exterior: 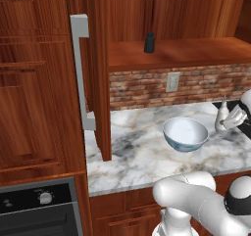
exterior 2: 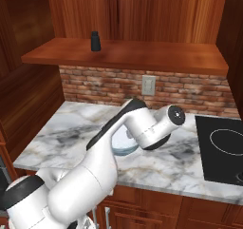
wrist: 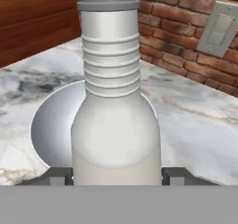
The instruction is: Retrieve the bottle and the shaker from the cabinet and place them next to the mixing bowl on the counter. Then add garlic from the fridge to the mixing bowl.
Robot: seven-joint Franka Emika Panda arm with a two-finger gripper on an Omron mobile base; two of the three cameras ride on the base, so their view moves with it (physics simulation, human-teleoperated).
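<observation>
A: Left base view, what's there?

B: Marble counter [exterior: 137, 156], white w/ grey veining, on reddish wood base; round mixing bowl [exterior: 185, 134] sits on it, smooth white inside, mottled blue-grey outside; brick backsplash behind w/ a pale outlet plate [exterior: 172, 82]. Cabinet [exterior: 100, 73] door stands open, long grey bar handle [exterior: 81, 68] on it; shaker [exterior: 149, 42], small dark cylinder w/ narrower rounded top, upright on the wood shelf inside. Bottle [exterior: 223, 116], cream-white, rounded body w/ thin neck, is right of the bowl, just beside it, over the counter; gripper [exterior: 234, 118] at its right side. Can't tell if the bottle base touches the marble. Black oven front [exterior: 39, 208] low left.

A: Right base view?

B: Arm rises from lower left, elbow bent, white forearm reaching across the counter toward the backsplash; it covers part of the bowl, a good part of its white inside and blue outer side shows between forearm and wrist. Shaker alone on the shelf, left part. Black cooktop [exterior 2: 220, 149] flat in the counter at right.

A: Hand view; fingers?

B: Bottle fills the middle, ribbed rings on the neck, grey collar on top, smooth rounded body; the two dark fingertips [wrist: 58, 176] press its lower sides, one each side, so clamped on the bottle; bowl directly behind it, brick and outlet beyond. Hand looks level, pointed along the counter.
</observation>
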